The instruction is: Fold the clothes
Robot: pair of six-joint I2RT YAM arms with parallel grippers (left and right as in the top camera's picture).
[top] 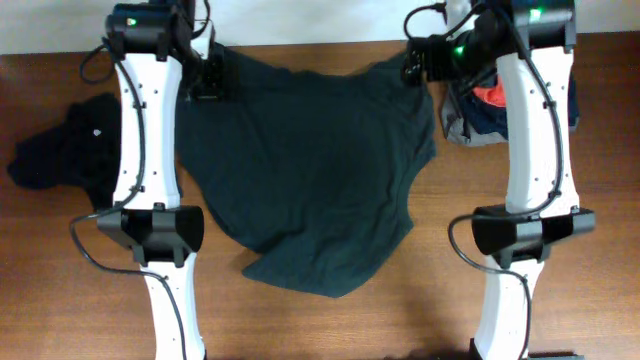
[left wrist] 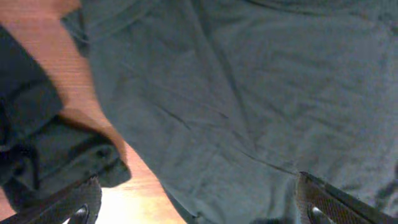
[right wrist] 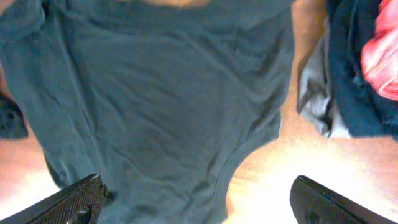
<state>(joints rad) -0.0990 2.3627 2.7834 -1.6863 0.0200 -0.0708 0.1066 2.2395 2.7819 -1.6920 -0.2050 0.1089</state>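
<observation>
Overhead view: dark green T-shirt (top: 310, 170) lies spread flat on the wood counter (top: 600, 250), centre of frame, btwn the two arms. Plain cloth, no print seen, soft creases across it. Its broad edge runs along the upper side of frame. The body narrows to a rounded lobe at lower centre, w/ a notch on the lower right edge. So it runs top-to-bottom of frame, approx as wide as long; can't tell which end is the collar. Left end effector (top: 208, 80) sits at the shirt's upper left corner, right end effector (top: 415, 65) at the upper right corner. Black heap (top: 60, 155) lies crumpled at left of frame. Mixed pile (top: 480, 105) of blue, grey and red-orange cloth sits at upper right, just beside the right arm.

Wrist views add what overhead can't: the jaw state. Left wrist: fingers (left wrist: 68, 202) sit at the bottom corners of frame, spread wide, nothing held. The shirt fills most of the frame, seams and wrinkles clear. Black heap is at left, w/ a strip of counter btwn it and the shirt. Right wrist: fingers (right wrist: 78, 199) likewise far apart, nothing gripped. The shirt edge curves at lower centre w/ bare counter beside it. Mixed pile is at the right edge, red at upper right. Only overhead gives the shirt's whole outline.
</observation>
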